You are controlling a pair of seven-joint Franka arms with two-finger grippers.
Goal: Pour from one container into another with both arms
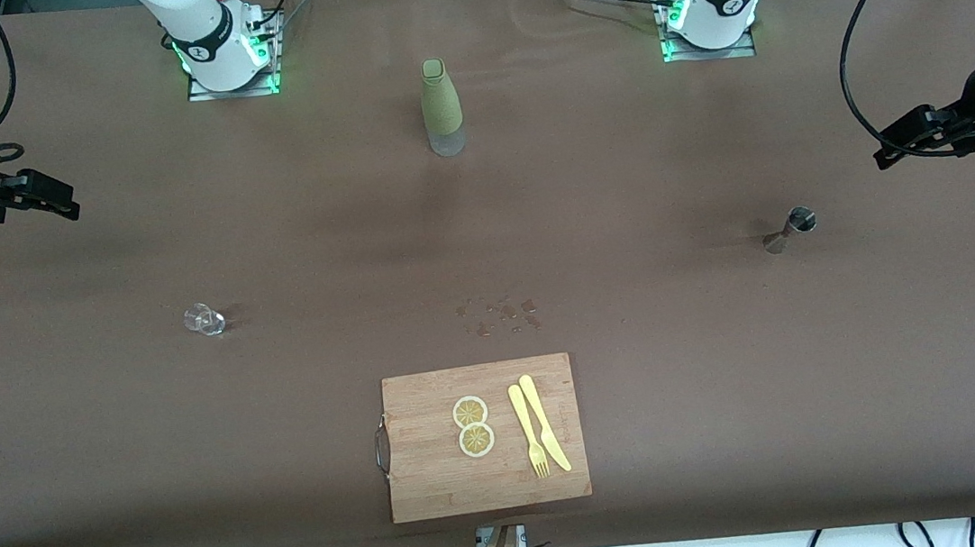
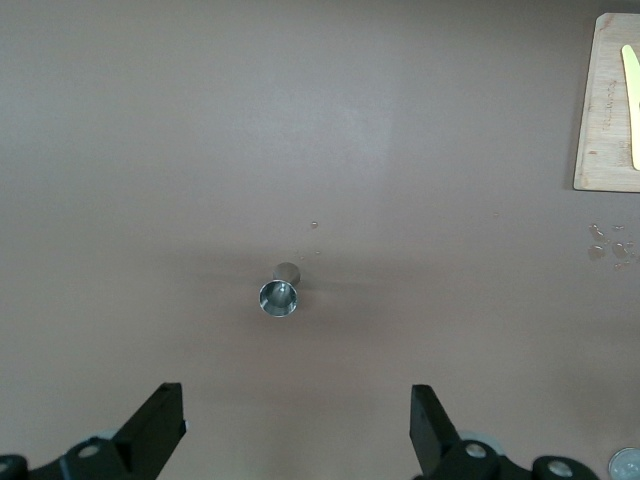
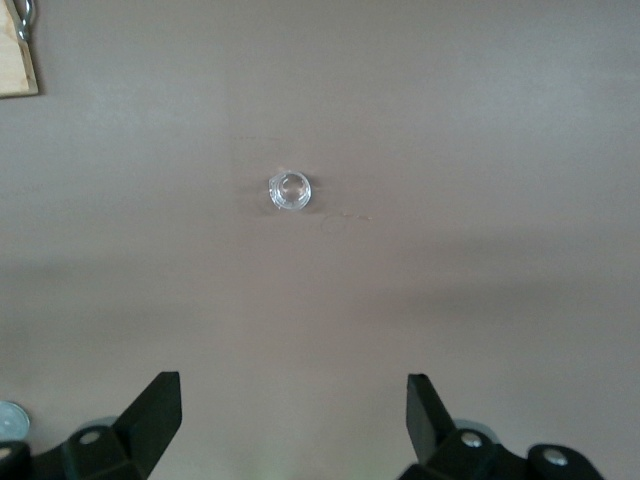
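Note:
A small steel jigger (image 1: 791,228) (image 2: 279,295) stands on the brown table toward the left arm's end. A small clear glass (image 1: 204,319) (image 3: 289,190) sits toward the right arm's end. My left gripper (image 1: 887,150) (image 2: 297,425) hangs open above the table's edge at its own end, with the jigger some way off from its fingers. Over the table's other end my right gripper (image 1: 63,198) (image 3: 293,420) is open too, well apart from the glass. Neither holds anything.
A green bottle with a clear base (image 1: 441,108) stands between the two arm bases. A wooden cutting board (image 1: 437,487) near the front camera carries two lemon slices (image 1: 473,425), a yellow fork and a yellow knife (image 1: 545,433). Spilled drops (image 1: 501,315) lie just above the board.

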